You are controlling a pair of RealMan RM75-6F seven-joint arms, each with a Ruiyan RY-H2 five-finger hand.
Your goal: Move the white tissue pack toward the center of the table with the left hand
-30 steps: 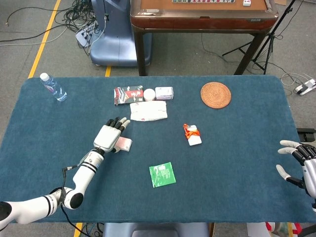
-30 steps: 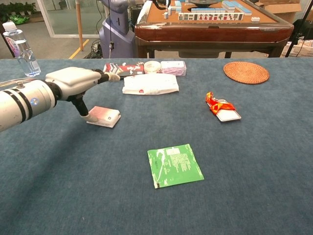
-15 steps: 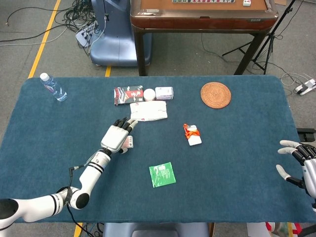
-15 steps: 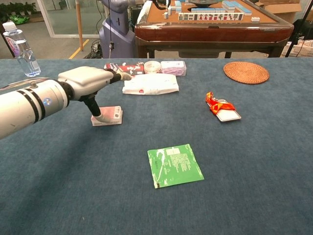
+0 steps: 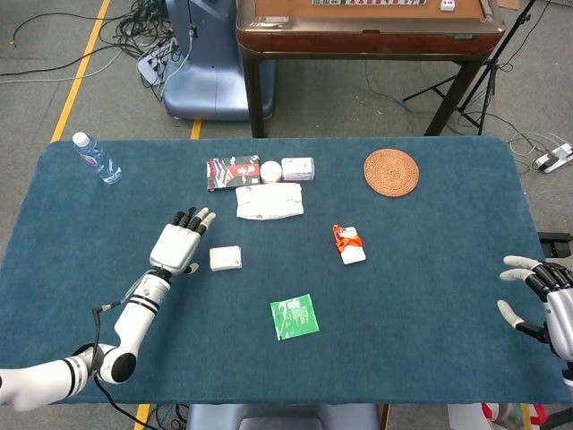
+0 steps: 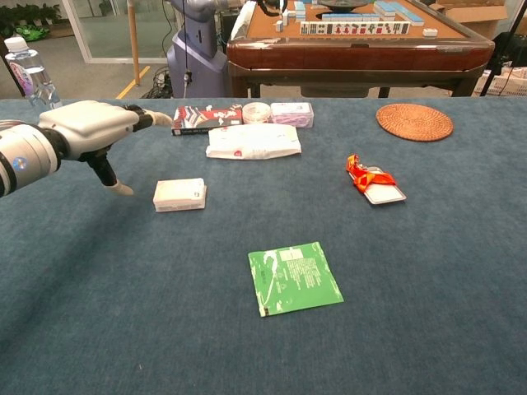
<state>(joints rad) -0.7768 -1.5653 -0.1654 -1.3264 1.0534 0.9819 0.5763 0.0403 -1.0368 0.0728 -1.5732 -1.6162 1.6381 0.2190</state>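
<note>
The white tissue pack (image 5: pixel 225 258) lies flat on the blue table, left of the middle; the chest view shows the pack (image 6: pixel 179 194) as a small white block. My left hand (image 5: pixel 179 244) hovers just to its left with fingers spread, apart from the pack and holding nothing. From the chest camera that left hand (image 6: pixel 90 132) hangs above the cloth with its thumb pointing down. At the table's right front edge my right hand (image 5: pixel 537 300) stays open and empty.
A white pouch (image 5: pixel 269 202), a red box (image 5: pixel 233 172), a round tub (image 5: pixel 270 170) and a small wrapped pack (image 5: pixel 298 168) sit behind the tissue pack. A green packet (image 5: pixel 295 316), an orange-and-white item (image 5: pixel 349 244), a woven coaster (image 5: pixel 391 172) and a water bottle (image 5: pixel 96 158) also stand about.
The left hand nudged the tissue pack slightly rightward, then let go and drew back to the left. The pack now lies free. The right hand stayed put.
</note>
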